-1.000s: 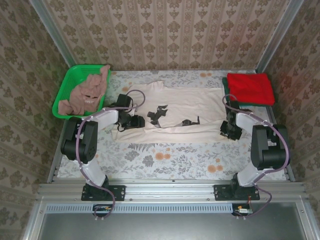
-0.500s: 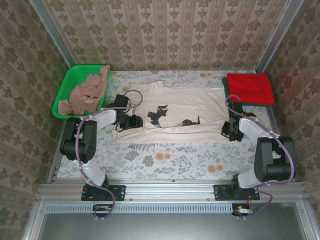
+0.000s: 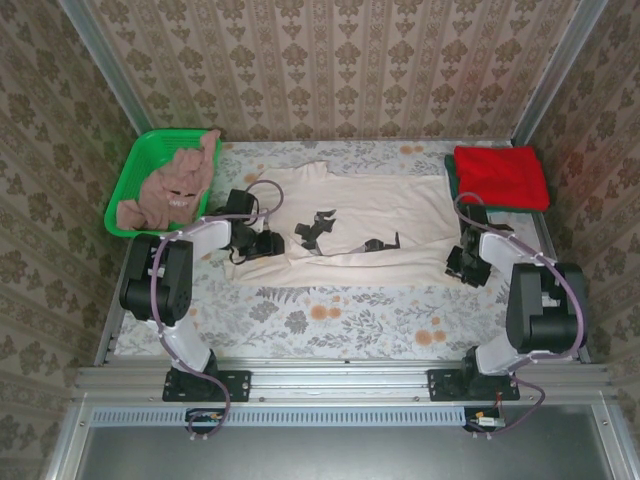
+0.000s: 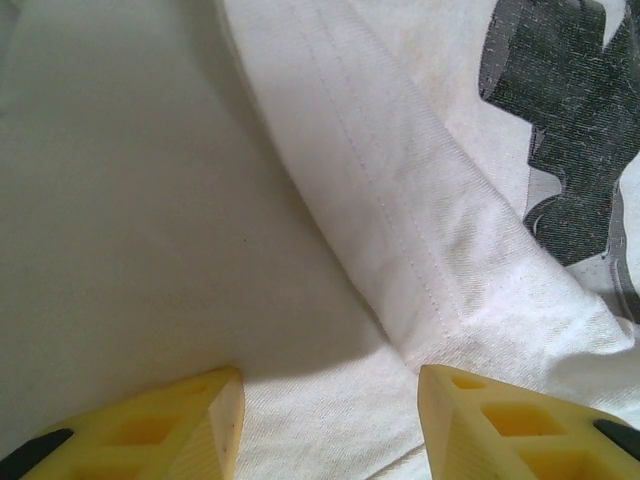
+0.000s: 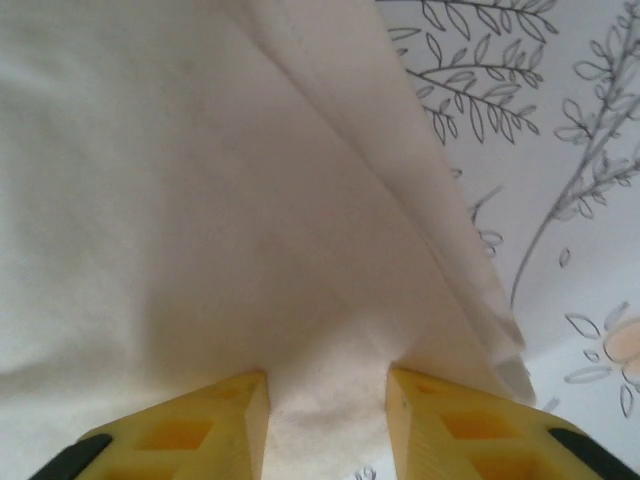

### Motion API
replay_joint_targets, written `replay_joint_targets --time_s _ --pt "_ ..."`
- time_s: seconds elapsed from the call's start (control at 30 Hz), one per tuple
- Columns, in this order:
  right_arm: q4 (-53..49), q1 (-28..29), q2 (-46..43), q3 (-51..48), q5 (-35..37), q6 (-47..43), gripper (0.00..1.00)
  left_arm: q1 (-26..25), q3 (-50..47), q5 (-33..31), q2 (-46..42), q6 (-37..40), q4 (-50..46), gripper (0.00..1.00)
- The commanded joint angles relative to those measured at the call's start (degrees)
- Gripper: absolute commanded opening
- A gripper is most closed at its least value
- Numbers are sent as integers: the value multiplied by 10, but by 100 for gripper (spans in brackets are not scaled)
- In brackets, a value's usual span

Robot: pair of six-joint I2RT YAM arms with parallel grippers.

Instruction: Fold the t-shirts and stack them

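Where green basket (image 3: 124, 192) sits, pink-brown shirt (image 3: 172, 190) inside

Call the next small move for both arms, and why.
Probably close both sets of fingers. The left gripper and right gripper sit at opposite ends of the cream shirt, fingers apart with cloth lying between them, so neither end looks pinched; a grip at both ends would allow the next fold.

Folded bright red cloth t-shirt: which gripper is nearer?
Right. The right gripper sits near-side of the red t-shirt, at the cream cloth t-shirt's right edge; the left gripper is at its left edge.
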Motion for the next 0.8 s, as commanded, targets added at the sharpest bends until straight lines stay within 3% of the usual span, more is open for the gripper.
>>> replay_joint_targets --time_s 0.0,0.17,0.27,0.63,0.77 --pt "6 -3 25 17 3 -4 29 6 -12 6 -2 -1 -5 50" --pt "-1 -3 -8 11 0 -2 17 7 -9 5 -3 2 -7 50" --pt "-16 -3 -36 8 6 -4 17 7 -10 7 0 1 -6 49" --pt "-15 -15 -31 -3 13 -18 24 9 -11 10 0 4 -7 48" --pt "-20 -21 -14 7 30 -19 34 8 -14 10 -2 5 -7 48"
